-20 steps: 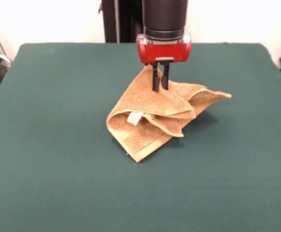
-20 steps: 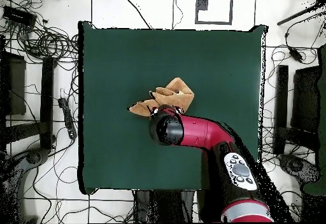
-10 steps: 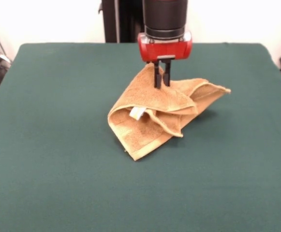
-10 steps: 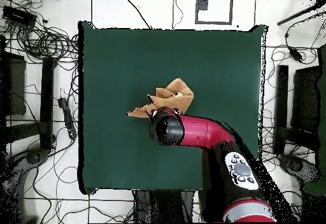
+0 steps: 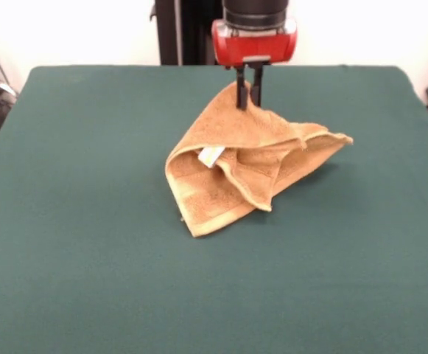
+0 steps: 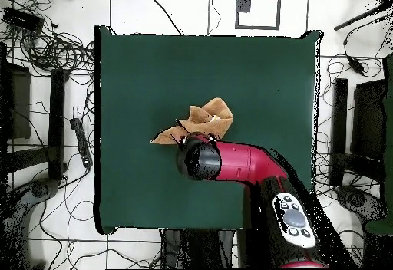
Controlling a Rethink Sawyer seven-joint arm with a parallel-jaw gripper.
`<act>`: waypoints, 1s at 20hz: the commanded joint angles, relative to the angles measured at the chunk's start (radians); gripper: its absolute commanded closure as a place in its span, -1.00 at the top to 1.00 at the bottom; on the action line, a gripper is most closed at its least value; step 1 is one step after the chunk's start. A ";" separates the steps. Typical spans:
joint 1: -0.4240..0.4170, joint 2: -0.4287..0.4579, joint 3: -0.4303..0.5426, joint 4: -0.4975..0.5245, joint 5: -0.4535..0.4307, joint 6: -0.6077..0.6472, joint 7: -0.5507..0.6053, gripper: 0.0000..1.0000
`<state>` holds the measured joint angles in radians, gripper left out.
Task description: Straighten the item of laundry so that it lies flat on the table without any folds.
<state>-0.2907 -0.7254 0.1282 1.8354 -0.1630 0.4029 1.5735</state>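
Black two-finger gripper (image 5: 247, 94) under the red wrist housing is clamped on the peak of the small orange-tan terry towel (image 5: 236, 173), pulling it up into a tent. Lower folds rest crumpled on the dark green felt-topped table (image 5: 88, 243), near its middle. Small white label (image 5: 211, 155) shows on the front fold. Overhead, the red arm (image 6: 242, 162) covers part of the towel.

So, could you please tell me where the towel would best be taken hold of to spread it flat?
Probably the free corner sticking out to the picture's right in the front view, approached from above. It lies low and single, clear of the folded layers. The hand is shut on the towel at its raised peak, which drapes the cloth in a tent on the table.
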 commanded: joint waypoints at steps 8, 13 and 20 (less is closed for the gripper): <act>-0.045 -0.019 0.144 0.132 -0.004 0.110 0.005 -1.00; -0.046 0.098 0.129 0.111 -0.077 -0.056 0.027 -1.00; -0.080 0.115 0.162 0.150 -0.101 -0.090 0.038 -1.00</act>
<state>-0.3662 -0.6863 0.1541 1.8806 -0.2261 0.3562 1.5735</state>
